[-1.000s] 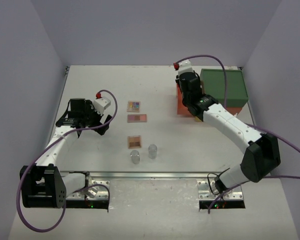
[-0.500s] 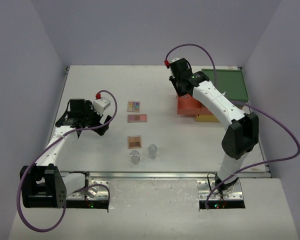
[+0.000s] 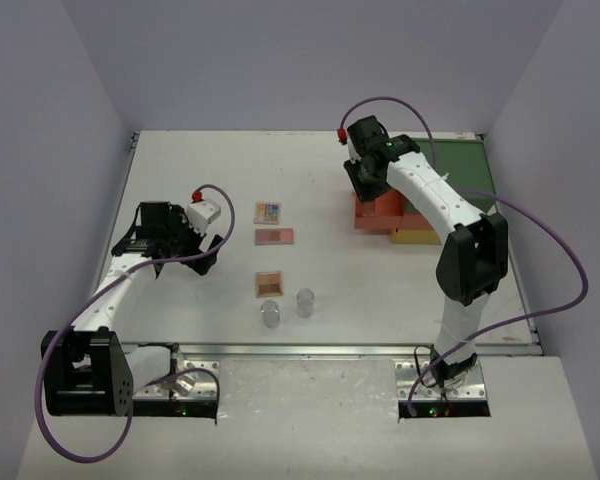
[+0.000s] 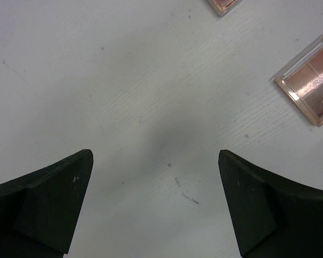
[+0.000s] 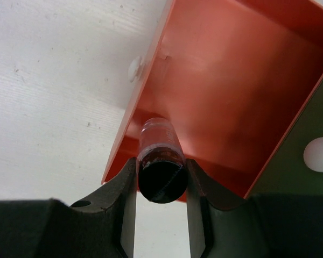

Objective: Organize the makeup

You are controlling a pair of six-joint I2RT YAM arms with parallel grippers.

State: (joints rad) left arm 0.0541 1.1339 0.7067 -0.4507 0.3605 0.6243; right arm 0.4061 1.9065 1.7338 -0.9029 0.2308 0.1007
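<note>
As the top view is read like a clock face set on the table's (image 3: 180, 170) middle, places run as follows.

Right gripper (image 5: 160, 177): at about 2 o'clock, its fingers closed tight on a brown bottle (image 5: 160, 156), one on each side of it.
Brown bottle: seen end-on from the right wrist, dark end nearest the camera, the other end pointing into the orange drawer (image 5: 226, 80); whether it touches the drawer floor cannot be told.
Orange drawer: pulled out at 3 o'clock, nothing showing on the part of its floor in view.
Yellow drawer (image 3: 412, 237): just beside the orange one, at its 5 o'clock.
Green-topped box (image 3: 470, 165): behind both drawers, toward the table's right edge.
Left gripper (image 4: 155, 161): at 9 o'clock near the left edge, fingers spread wide above bare table, holding nothing.
Multicoloured palette (image 3: 268, 212): at 10 o'clock, flat.
Pink palette (image 3: 274, 236): just at its 6 o'clock, apart from it.
Brown palette (image 3: 269, 283): at 7 o'clock, flat.
Two clear jars (image 3: 270, 314) (image 3: 305, 302): upright near the brown palette, at its 5 to 6 o'clock, side by side without touching.
</note>
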